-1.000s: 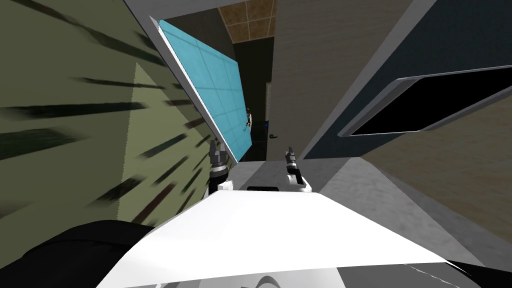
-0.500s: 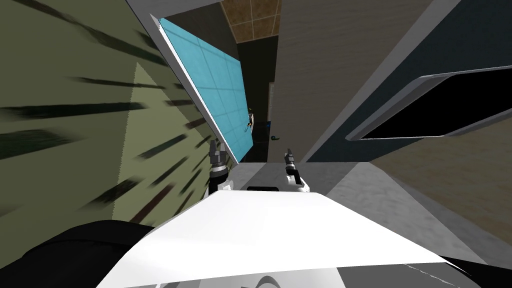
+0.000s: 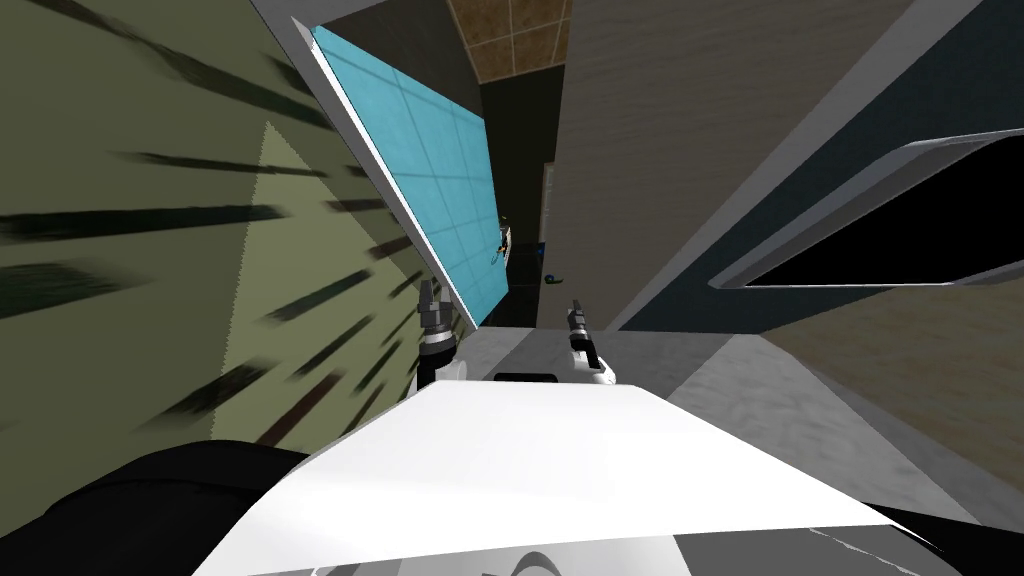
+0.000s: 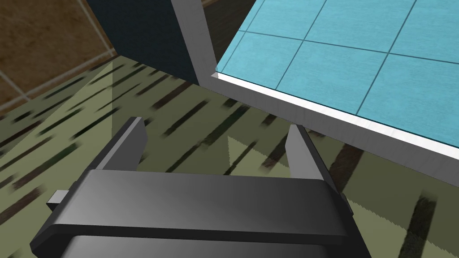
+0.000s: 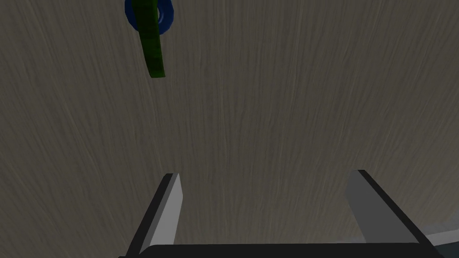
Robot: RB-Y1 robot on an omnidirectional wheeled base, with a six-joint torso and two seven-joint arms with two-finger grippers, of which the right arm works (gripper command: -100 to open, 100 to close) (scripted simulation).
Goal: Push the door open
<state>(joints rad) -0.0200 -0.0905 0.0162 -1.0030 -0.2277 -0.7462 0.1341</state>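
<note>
Grey-bladed, spread wide and carrying nothing: aiming the right gripper (image 5: 265, 174) flat-on at the door (image 5: 278, 98), very near its face, with contact impossible to tell. Holding the left gripper (image 4: 215, 124) equally wide apart and empty, alongside an olive wall (image 4: 54, 148) streaked with dark dashes, near the white edge of a turquoise tiled panel (image 4: 349, 53).

Facing the door just ahead on the right: a broad, flat, taupe slab with fine vertical wood grain, seemingly ajar beside a dark gap (image 3: 515, 170). Judging it stiff, fairly heavy and swinging on hinges. Also judging it smooth enough for thin blades to skid, so favouring pressing on the bare face near the handle edge, far from the hinges, rather than grasping.

Spotting beyond the fingers a slim green lever handle (image 5: 151, 49) on a round blue rose (image 5: 166, 17). Looking further, past the gap, at brown tiling (image 3: 510, 30).
</note>
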